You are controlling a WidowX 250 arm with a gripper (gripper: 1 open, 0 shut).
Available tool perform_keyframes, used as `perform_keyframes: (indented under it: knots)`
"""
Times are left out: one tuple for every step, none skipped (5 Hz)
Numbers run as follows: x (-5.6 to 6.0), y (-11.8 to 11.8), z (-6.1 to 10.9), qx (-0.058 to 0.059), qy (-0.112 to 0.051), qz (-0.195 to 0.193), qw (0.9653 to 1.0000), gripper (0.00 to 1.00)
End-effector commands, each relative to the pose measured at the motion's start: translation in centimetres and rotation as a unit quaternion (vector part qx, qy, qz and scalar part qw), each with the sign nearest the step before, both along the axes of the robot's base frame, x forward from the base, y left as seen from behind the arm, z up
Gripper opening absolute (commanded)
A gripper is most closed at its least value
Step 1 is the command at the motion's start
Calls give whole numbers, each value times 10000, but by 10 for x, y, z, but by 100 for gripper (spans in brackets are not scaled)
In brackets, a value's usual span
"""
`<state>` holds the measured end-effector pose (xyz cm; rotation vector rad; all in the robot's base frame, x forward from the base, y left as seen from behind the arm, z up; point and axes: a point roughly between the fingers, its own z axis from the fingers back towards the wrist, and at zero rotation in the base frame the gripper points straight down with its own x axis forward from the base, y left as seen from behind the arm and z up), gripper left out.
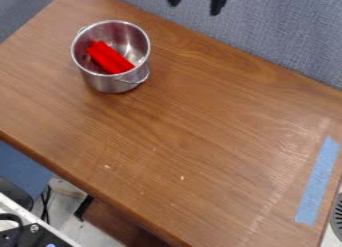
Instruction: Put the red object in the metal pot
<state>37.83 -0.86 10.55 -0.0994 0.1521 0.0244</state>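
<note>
In the camera view, my hand (198, 1) is at the far edge of the scene, beyond the pot and to the right of it. Only its dark lower parts show, two blurred tips pointing down with a gap between them. My fingers are spread wide, and nothing is pinched between them. I am well apart from the pot and touching nothing that I can see.

The red block (108, 57) is inside the metal pot (112, 73). It lies at a slant, one end toward the far left of the pot and the other toward the near right, below the rim. The pot stands upright on the wooden bench (201, 131), in the far left part of the scene. It is shiny and round, and a thin wire handle shows at its near right side.

At the right side of the bench lies a pale blue strip (317, 181), running lengthwise from near to far. Just beside its near end, a round metallic thing (338, 218) is cut off by the right edge of the view. At the near left, past the edge of the bench, I see dark cables (47, 203) and some black and white equipment (27, 229), too partly shown to name.
</note>
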Motion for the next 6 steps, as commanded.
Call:
perform_keyframes:
  knots:
    - [19,-3,28,6,-322,-847,9959,100]
    - [-31,10,52,-1,-213,-1860,9823,100]
    - [-81,28,54,21,-345,-2521,9671,100]
    - [-121,22,45,18,-497,-2982,9532,100]
    - [-130,-28,27,92,-710,-2456,9667,100]
    - [-141,-78,6,-7,-734,-2390,9682,100]
